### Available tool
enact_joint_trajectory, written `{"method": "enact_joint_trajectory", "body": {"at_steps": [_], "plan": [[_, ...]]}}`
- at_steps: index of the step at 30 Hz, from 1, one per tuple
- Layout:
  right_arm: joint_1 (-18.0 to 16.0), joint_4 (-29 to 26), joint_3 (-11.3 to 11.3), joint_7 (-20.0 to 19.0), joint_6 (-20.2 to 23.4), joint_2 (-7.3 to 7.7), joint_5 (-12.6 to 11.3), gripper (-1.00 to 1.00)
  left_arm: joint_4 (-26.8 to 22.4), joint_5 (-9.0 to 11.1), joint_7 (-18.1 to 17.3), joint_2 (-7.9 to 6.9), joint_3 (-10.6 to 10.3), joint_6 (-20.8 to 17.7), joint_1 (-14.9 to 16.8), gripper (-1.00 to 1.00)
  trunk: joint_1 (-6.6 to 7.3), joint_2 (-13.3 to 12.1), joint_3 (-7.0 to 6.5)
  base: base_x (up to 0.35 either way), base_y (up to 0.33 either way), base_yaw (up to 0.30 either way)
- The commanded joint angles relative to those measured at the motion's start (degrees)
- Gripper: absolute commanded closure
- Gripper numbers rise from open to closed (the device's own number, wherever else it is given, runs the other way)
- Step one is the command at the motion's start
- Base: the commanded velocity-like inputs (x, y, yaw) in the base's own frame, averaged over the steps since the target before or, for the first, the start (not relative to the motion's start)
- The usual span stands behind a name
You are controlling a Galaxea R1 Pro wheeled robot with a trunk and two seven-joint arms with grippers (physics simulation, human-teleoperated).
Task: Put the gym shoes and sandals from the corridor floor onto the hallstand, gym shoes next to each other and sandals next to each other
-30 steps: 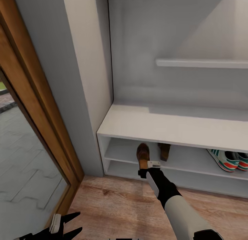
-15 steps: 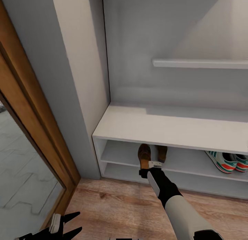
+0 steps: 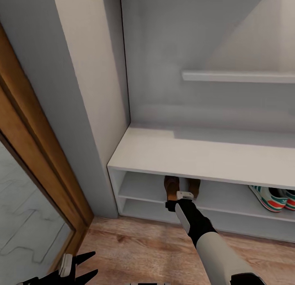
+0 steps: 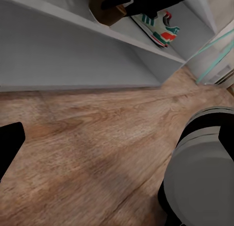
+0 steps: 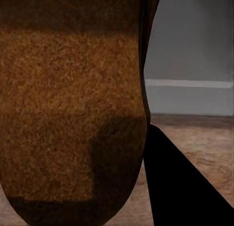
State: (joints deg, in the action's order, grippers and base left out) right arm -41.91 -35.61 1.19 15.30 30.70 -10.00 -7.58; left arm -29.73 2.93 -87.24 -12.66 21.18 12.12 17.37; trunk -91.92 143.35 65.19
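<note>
Since the earlier frames the held sandal (image 3: 171, 187) is being carried deeper under the top of the hallstand (image 3: 196, 154). The gym shoes (image 3: 273, 196) are sitting on the same tier, well apart. The right gripper (image 3: 177, 200) is being kept clamped on the sandal's heel (light, flat, likely flexible; heel grip suits). The second sandal (image 3: 193, 187) is half hidden just beside it. The left gripper (image 3: 86, 265) is being held spread near the corridor floor (image 3: 135, 248).
</note>
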Motion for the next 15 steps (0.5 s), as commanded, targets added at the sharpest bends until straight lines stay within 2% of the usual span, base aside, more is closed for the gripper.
{"method": "enact_joint_trajectory", "body": {"at_steps": [1,5,15], "plan": [[-0.02,-0.08,0.13,0.59,0.15,0.0,-0.77,1.0,0.03,0.08,-0.14,0.0,0.09,0.54,0.03,-1.0,-0.01,0.02,0.05,0.174,-0.105,0.0],[-0.02,-0.08,0.13,0.6,0.15,0.0,-0.73,1.0,0.03,0.07,0.0,0.0,0.07,0.6,0.03,-1.0,-0.01,0.02,0.05,0.143,-0.086,0.0],[-0.02,-0.08,0.13,0.57,0.14,0.0,-0.71,1.0,0.03,0.06,0.05,0.0,0.01,0.61,0.03,-1.0,-0.01,0.02,0.05,0.015,-0.008,0.0]]}}
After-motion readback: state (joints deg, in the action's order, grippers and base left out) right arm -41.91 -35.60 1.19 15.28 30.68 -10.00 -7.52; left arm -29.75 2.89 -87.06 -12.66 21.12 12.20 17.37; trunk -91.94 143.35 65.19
